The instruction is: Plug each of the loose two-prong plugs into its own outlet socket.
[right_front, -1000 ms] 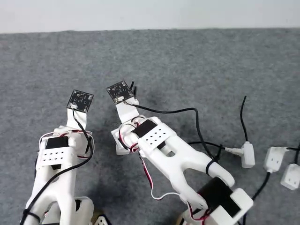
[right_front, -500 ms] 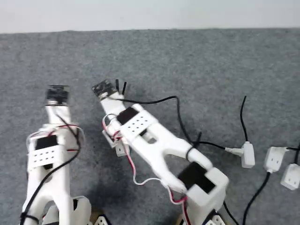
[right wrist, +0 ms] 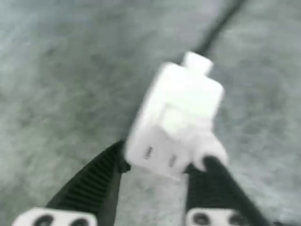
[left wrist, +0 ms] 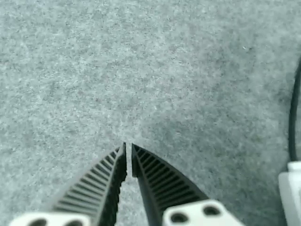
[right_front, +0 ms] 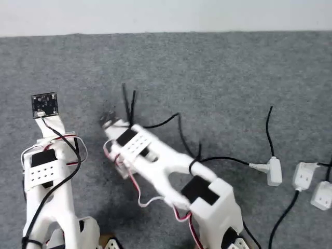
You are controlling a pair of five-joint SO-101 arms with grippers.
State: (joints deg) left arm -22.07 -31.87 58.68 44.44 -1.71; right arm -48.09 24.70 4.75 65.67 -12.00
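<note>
Right gripper (right wrist: 162, 162) grips an outlet socket (right wrist: 181, 108) between its fingers. Left gripper (left wrist: 128, 148) nearly closed, empty. Some other connectors (right_front: 303, 175) lie mated, well clear of both; their insertions judged complete.

The high view sits above the worktop's (right_front: 233, 67) near edge. It looks down and forward over the grey surface to the pale wall (right_front: 166, 15) behind the far edge, and both arms rise into it from the near edge. The left wrist view, on the left arm (right_front: 46, 176), hangs close over the surface near the left edge, facing down along the left pincer (left wrist: 128, 147). The right wrist view, on the right arm (right_front: 155, 161), is nearer still, facing past the right pincer (right wrist: 164, 162) at a white socket block (right wrist: 176, 117). All three views share the grey surface.
</note>
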